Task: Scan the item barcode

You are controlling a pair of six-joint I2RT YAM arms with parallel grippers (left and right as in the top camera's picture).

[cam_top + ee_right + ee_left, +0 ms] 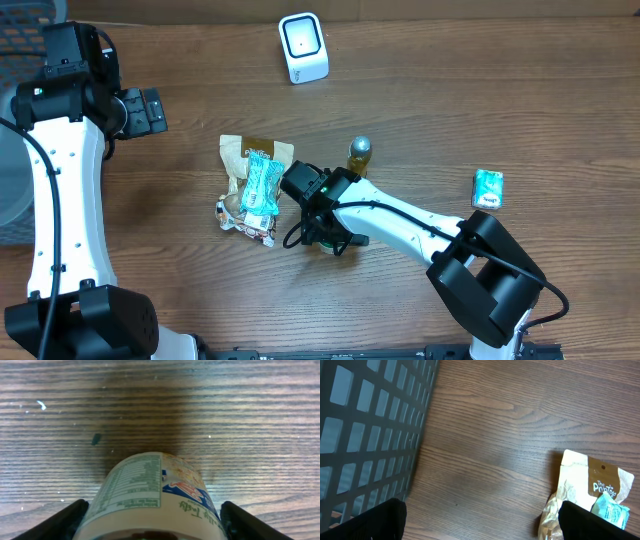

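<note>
Labelled tub (150, 492) between right gripper (155, 512) fingers at 9 and 3 o'clock; whether they clamp it cannot be told. Left gripper (482, 512): spread wide, empty.

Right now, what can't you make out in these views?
- Barcode on the container: right wrist shows only its nutrition panel and part of the front label; the bottom edge cuts the rest.
- Overhead: the container is mostly hidden under the right gripper.
- Right wrist: whether the fingers touch the container.
- Green packet, overhead: print too small.
</note>
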